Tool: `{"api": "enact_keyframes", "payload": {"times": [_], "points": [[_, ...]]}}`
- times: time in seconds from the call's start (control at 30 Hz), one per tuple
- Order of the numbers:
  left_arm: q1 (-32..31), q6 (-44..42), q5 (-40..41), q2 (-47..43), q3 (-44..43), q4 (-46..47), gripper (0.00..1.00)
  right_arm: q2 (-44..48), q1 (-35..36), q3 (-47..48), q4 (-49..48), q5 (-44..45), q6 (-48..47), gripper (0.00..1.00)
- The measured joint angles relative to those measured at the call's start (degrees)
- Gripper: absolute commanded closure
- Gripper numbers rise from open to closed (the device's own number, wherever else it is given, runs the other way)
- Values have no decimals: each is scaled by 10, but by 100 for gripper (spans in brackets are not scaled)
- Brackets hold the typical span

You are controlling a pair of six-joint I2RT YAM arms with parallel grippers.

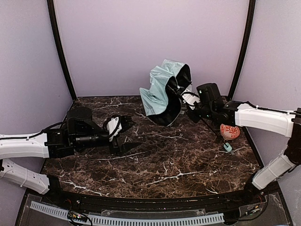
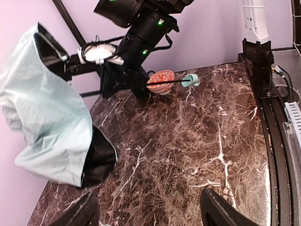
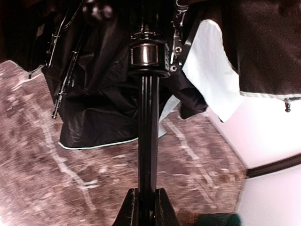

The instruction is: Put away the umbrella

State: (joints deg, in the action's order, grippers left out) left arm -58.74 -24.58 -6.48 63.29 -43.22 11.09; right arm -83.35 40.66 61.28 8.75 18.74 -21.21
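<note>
an orange-and-white patterned round object (image 1: pixel 230 131) sits near the right edge of the dark marble table (image 1: pixel 155 160).

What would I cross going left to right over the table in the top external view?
left gripper, open → umbrella → right gripper, shut on it → orange-and-white round object. The handle lies straight below that object in the picture, so it is left out of the order.

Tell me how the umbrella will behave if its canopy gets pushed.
The umbrella canopy hangs in loose folds, so it will probably crumple and give rather than move as one piece. The thin shaft, clamped in the right jaws, looks rigid, likely the better part to steer by. Half collapsed and top-heavy, it may swing or tip if released.
</note>
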Motion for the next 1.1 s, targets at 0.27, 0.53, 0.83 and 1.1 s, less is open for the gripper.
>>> {"api": "enact_keyframes", "payload": {"times": [0.27,0.53,0.83,1.1], "points": [[19,35,77,-21,58,36,21,39,38,-61,-83,53,-159,100],[31,39,84,-22,67,31,12,-14,112,-118,16,-76,-218,100],[2,22,-35,33,38,-70,7,-45,136,-135,81,-218,-178,100],[-5,25,-50,116,29,-69,28,-51,138,-136,94,-271,-159,52]]}}
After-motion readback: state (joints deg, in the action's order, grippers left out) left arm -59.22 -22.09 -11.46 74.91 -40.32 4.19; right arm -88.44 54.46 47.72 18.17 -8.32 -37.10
